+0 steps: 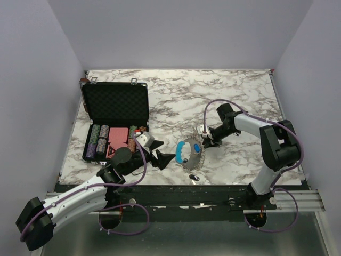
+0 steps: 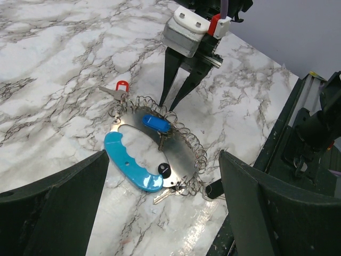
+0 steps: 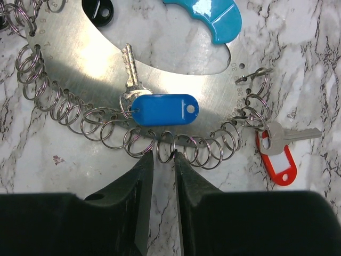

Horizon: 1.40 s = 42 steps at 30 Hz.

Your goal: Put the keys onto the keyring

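Sitting flat on the bench (image 1: pixel 213 90), the keyring (image 2: pixel 181 154) is a crescent of grey metal with a bright blue curved bit on one end and a whole row of little wire loops along its outer edge. A blue-tag key (image 3: pixel 162 110) lies on top of the keyring, hooked into one of the loops. A red-tag key (image 3: pixel 277 160) hangs off a loop at the end and rests just outside the keyring. There's a black tag (image 3: pixel 98 10) at the opposite end too, near the blue bit.

The right fingers (image 3: pixel 133 202) are squeezed nearly together with only a slit between them, tips right at the loops just below the blue-tag key. Can't tell if they've actually pinched a loop or not. The left fingers (image 2: pixel 58 208) are spread wide, grasping nothing, just beside the keyring on the far side from the right ones. A black case (image 1: pixel 114 104) with chips (image 1: pixel 98 141) sits well off to the keyring's left.
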Motion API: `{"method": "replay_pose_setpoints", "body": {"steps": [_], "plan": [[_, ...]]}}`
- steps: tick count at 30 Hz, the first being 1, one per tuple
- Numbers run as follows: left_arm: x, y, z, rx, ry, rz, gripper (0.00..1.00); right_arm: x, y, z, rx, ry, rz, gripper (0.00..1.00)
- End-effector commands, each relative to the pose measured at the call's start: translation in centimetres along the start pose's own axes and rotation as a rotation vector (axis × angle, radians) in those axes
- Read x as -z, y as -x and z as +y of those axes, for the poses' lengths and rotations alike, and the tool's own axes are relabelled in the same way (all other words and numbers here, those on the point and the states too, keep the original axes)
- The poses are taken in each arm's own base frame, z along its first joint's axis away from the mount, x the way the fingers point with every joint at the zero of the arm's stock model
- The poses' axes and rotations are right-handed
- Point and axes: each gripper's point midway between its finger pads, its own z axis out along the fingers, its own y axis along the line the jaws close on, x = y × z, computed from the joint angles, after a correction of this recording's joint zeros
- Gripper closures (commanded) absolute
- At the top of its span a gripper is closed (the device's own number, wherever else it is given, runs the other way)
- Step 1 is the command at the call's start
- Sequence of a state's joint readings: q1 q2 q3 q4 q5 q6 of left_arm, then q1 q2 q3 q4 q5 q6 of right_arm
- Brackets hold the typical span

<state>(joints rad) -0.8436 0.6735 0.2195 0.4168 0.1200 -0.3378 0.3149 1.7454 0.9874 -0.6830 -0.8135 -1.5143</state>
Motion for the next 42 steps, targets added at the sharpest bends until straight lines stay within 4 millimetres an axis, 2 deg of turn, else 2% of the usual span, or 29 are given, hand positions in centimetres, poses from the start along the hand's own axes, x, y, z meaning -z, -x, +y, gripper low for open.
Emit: {"method": "replay_pose_setpoints", "body": {"steps": [1, 10, 13, 14, 19, 22, 26, 30, 37, 42], "plan": [[0.0, 0.3, 0.0, 0.000, -0.004, -0.014, 0.07, -0.5, 0.8, 0.2, -0.034, 0.023, -0.040, 0.71], [0.0, 0.3, -0.1, 0.001, -0.006, -0.016, 0.07, -1.0, 0.7, -0.1, -0.059, 0.023, -0.028, 0.79], [0.0, 0.4, -0.1, 0.001, -0.005, -0.018, 0.07, -0.8, 0.9, -0.1, -0.069, 0.021, -0.031, 0.92], [0.0, 0.4, -0.1, -0.001, -0.005, -0.018, 0.07, -0.7, 1.1, -0.2, -0.073, 0.018, -0.032, 0.99], [0.0, 0.9, -0.3, -0.024, -0.022, -0.029, 0.06, 1.1, 2.9, -1.5, -0.082, -0.030, -0.028, 1.00], [-0.2, 2.0, -1.0, -0.071, -0.056, -0.045, 0.04, 2.9, 5.1, -1.8, -0.057, -0.039, -0.045, 1.00], [-0.6, 3.8, -1.8, -0.172, -0.094, -0.045, 0.01, 5.8, 9.3, -2.2, 0.015, -0.036, -0.089, 1.00], [-1.5, 5.9, -2.8, -0.337, -0.156, -0.030, 0.04, 8.3, 13.4, -1.7, 0.057, -0.024, -0.126, 1.00], [-4.7, 9.3, -2.9, -0.554, -0.177, -0.004, 0.18, 9.7, 19.3, -0.7, 0.065, -0.013, -0.157, 1.00], [-6.4, 9.7, -3.8, -0.585, -0.236, -0.018, 0.28, 10.5, 21.1, -0.2, 0.044, -0.009, -0.188, 1.00]]}}
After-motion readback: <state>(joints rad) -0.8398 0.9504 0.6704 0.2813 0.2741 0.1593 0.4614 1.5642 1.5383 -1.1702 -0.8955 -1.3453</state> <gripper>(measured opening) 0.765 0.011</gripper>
